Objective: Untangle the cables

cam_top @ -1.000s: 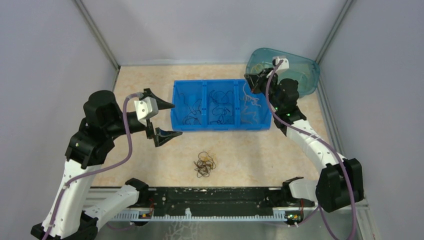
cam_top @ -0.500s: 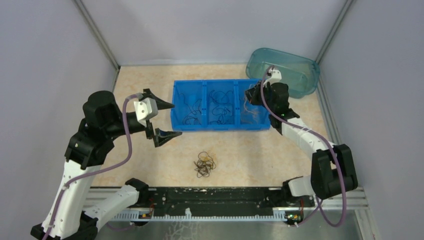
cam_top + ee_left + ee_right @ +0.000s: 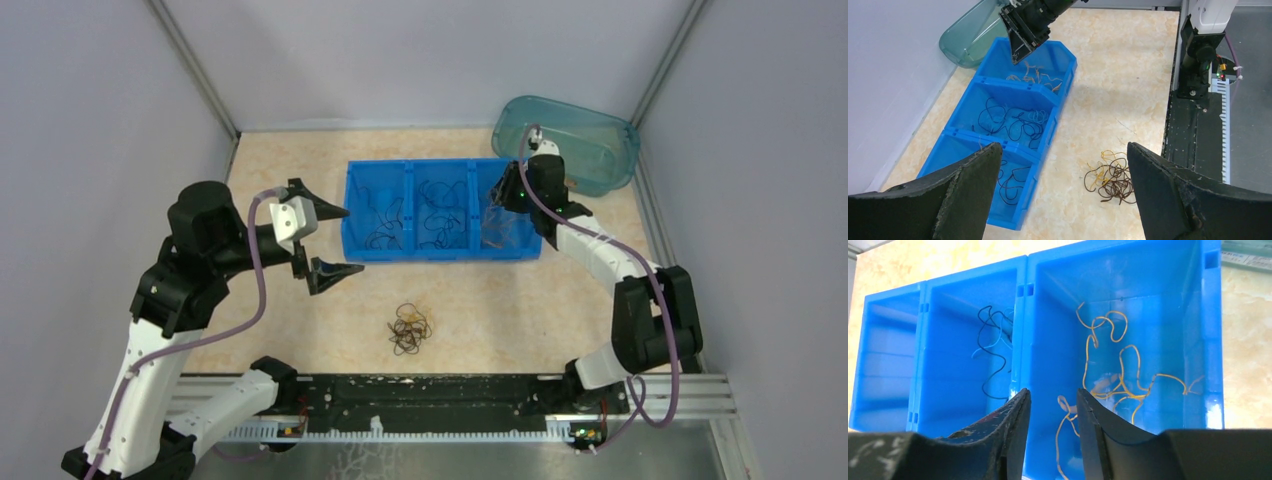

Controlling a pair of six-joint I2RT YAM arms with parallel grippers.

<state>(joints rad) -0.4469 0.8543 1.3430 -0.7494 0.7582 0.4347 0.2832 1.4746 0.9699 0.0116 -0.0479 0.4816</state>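
A small tangle of brown and yellow-orange cables [image 3: 409, 328] lies on the table in front of the blue three-compartment bin [image 3: 445, 252]; it also shows in the left wrist view [image 3: 1110, 175]. My left gripper [image 3: 350, 240] is wide open and empty, held above the table left of the bin [image 3: 1018, 82], its jaws [image 3: 1063, 150] framing the tangle. My right gripper [image 3: 503, 197] hangs low over the right compartment, jaws slightly parted [image 3: 1053, 392]. Loose yellow cables [image 3: 1120, 385] lie there; one strand shows in the gap, not pinched. Blue and black cables [image 3: 993, 340] lie in the middle compartment.
A teal translucent tub [image 3: 590, 150] stands at the back right, behind the bin. Dark cables [image 3: 1010, 182] lie in the bin's left compartment. A black rail [image 3: 430, 400] runs along the near edge. Grey walls enclose the table on three sides.
My right gripper has come from in front of the teal tub down over the bin's right compartment. The left arm and the tangle have not moved.
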